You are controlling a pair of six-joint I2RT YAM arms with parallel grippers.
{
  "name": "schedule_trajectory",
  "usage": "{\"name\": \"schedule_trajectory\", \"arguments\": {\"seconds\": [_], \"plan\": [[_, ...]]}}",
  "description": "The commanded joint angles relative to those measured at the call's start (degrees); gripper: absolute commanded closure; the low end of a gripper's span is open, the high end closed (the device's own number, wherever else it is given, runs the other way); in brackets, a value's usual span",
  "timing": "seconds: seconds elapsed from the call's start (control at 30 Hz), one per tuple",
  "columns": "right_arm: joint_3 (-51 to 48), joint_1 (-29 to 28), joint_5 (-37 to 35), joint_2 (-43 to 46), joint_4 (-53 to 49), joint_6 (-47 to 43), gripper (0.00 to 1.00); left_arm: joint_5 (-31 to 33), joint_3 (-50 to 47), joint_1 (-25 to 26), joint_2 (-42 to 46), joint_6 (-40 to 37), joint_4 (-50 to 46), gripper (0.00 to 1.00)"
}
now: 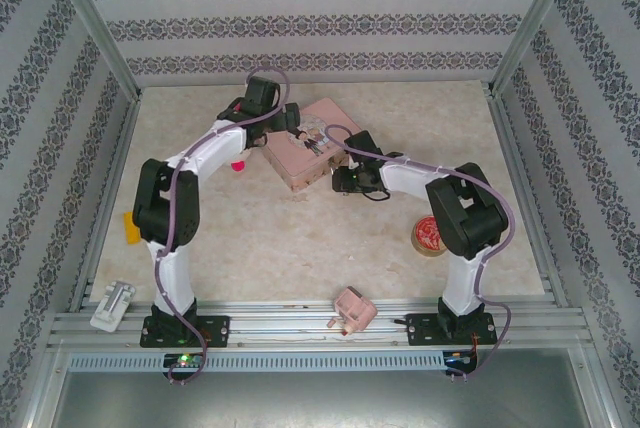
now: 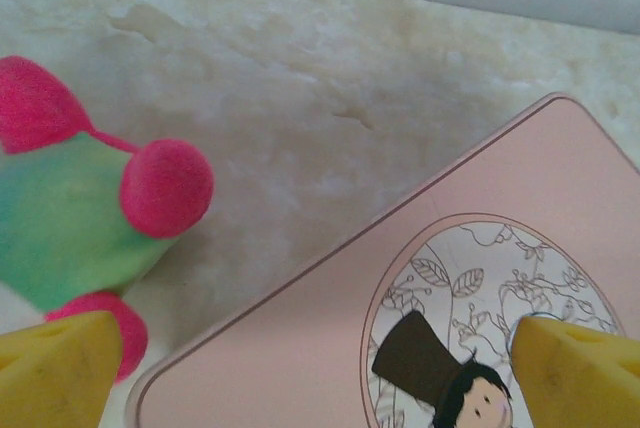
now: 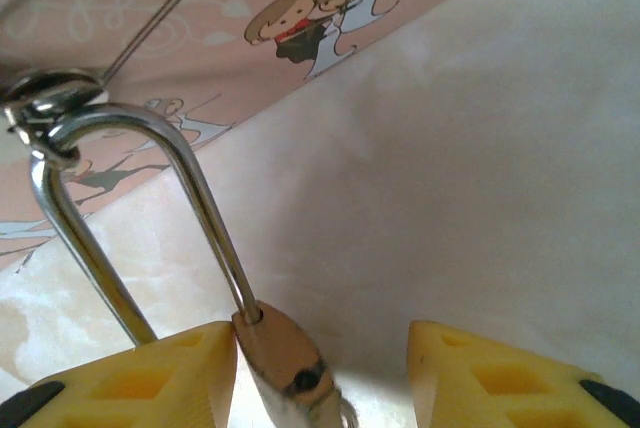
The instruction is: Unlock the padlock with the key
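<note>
Brass padlock point(image 3: 285, 363) hangs by its shackle point(image 3: 150, 133) from the pink tin point(image 3: 150, 28), between the parted, unclamped jaws of my right tool point(image 3: 320, 363), perhaps grazing one. Left tool point(image 2: 320, 373) gapes over the tin. I'd clamp the body squarely, keyhole left clear.

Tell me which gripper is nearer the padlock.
Right. The right gripper straddles the padlock, its body between the jaws; the left gripper hovers open over the lid of the pink tin.

a robot lab cell — aluminium frame rails point(image 1: 300, 320), wallpaper-print wall panels point(image 1: 300, 28), marble-look tabletop point(image 1: 300, 248).
</note>
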State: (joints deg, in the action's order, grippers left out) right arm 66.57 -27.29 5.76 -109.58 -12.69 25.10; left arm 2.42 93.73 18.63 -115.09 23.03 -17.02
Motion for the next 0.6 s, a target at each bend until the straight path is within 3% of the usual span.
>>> {"name": "schedule_trajectory", "arguments": {"seconds": [0.0,0.2,0.57], "plan": [[2.03,-0.57,-1.21,-2.05,-1.07,-1.10,0.52,-3.03,4.63,-0.77,-3.46,-4.83,-5.09,0.01],[2.39,-0.57,-0.41,-2.41,-0.22,-1.56,0.63,-9.17,8.22,-0.68,-7.34,-8.17,-5.56,0.01],[-2.99,-0.31,1.44,1.05,2.54,0.33,0.93,-8.86,3.67,2.38,-6.24,-16.87,-4.34,0.01]]}}
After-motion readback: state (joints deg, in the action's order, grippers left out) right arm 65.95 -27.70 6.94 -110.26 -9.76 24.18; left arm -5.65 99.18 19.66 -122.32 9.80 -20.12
